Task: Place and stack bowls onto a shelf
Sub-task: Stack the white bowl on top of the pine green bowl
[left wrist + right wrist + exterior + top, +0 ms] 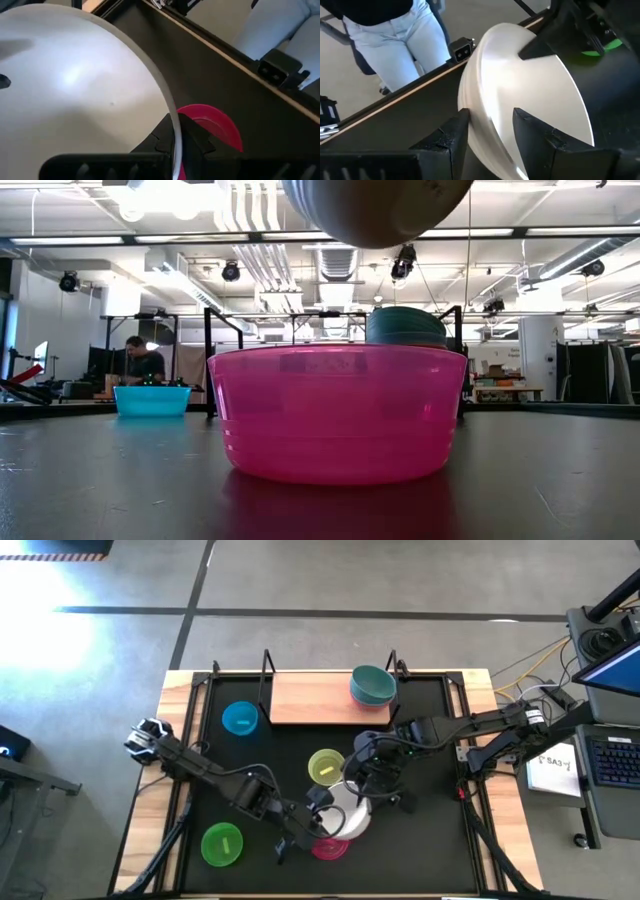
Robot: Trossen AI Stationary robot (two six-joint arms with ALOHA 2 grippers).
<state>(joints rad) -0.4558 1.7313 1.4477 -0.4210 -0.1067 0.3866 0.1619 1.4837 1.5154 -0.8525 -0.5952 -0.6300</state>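
A white bowl (pixel 352 812) is held in the air by my left gripper, right above a magenta bowl (pixel 340 415) that stands on the black mat. In the low view the white bowl's underside (pixel 375 210) hangs clear above it. My left gripper (pixel 322 822) is shut on the bowl's left side, and my right gripper (pixel 378 788) is open around the wall on its far right side. The wooden shelf (pixel 310 700) stands at the mat's far edge, with a teal bowl (pixel 372 686) on its right end. Blue (pixel 240 718), yellow (pixel 326 766) and green (pixel 222 845) bowls stand on the mat. My left gripper pinches the white bowl's rim (pixel 174 131), one finger inside the bowl and one outside. It comes slanting from the table's left. The bowl is lifted clear, tilted. My right gripper has the bowl's wall just below the rim (pixel 487 117) between its fingers, one finger (pixel 532 132) inside and one (pixel 452 137) outside. It comes from the table's right. The bowl is clear of the mat.
Black metal uprights (pixel 267 668) stand at the shelf's ends. A person in light trousers (pixel 405 40) stands beyond the table's edge. A laptop and cables (pixel 600 740) lie to the right of the table.
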